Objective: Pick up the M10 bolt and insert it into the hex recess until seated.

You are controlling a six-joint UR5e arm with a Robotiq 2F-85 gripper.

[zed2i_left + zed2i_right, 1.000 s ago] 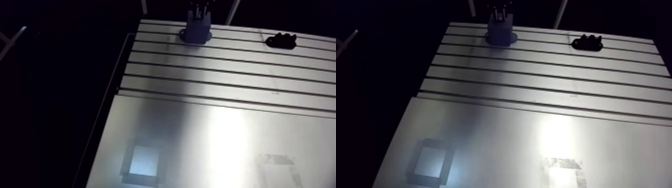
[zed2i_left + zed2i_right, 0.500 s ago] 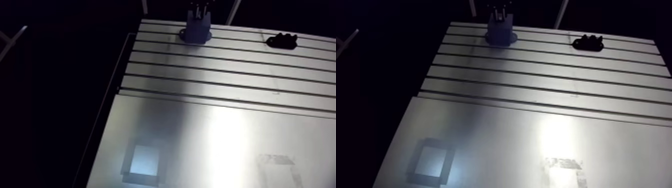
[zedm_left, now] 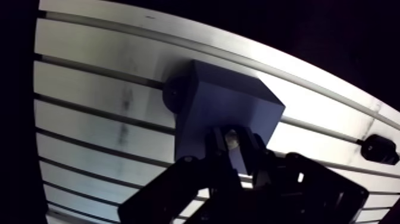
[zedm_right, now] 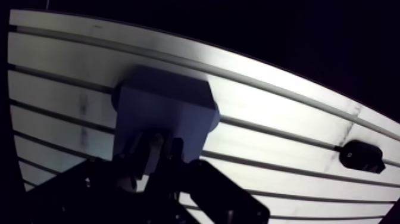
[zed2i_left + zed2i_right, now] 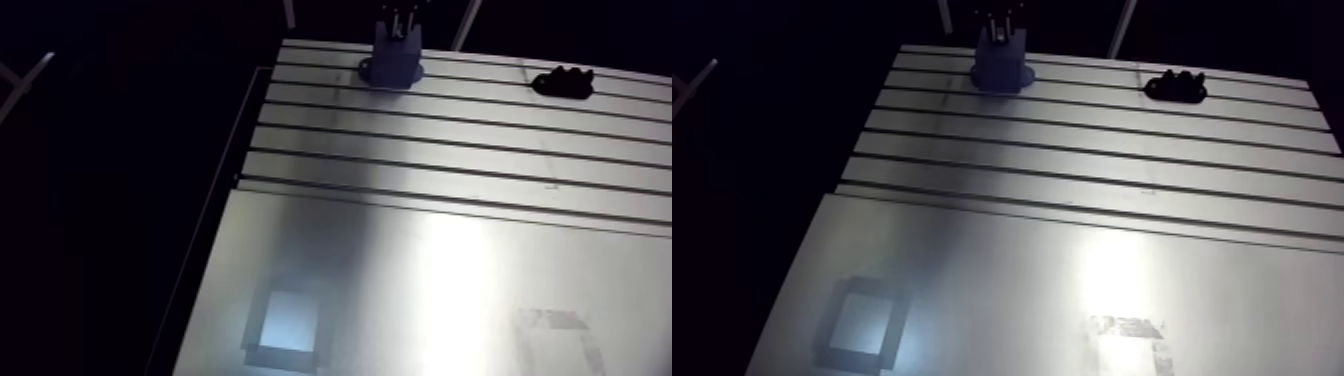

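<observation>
A blue block (image 3: 226, 110) with the hex recess stands on the slotted aluminium table (image 5: 450, 160) near its far edge. In the arm view the same blue block (image 5: 392, 62) has my gripper (image 5: 398, 22) right above it. The wrist view shows my gripper (image 3: 233, 149) over the near face of the block. Its dark fingers (image 3: 215, 149) are shut on a pale metal M10 bolt (image 3: 231, 138), which shows as a light shaft (image 4: 153, 156) against the block. The recess itself is hidden behind the fingers and the bolt.
A black holder (image 5: 563, 80) lies on the table to the right of the block, and the wrist view has the black holder (image 3: 379, 149) off to the side of the gripper. A smooth metal plate (image 5: 400, 290) covers the table's near part. The table's left edge (image 5: 215, 200) drops into the dark.
</observation>
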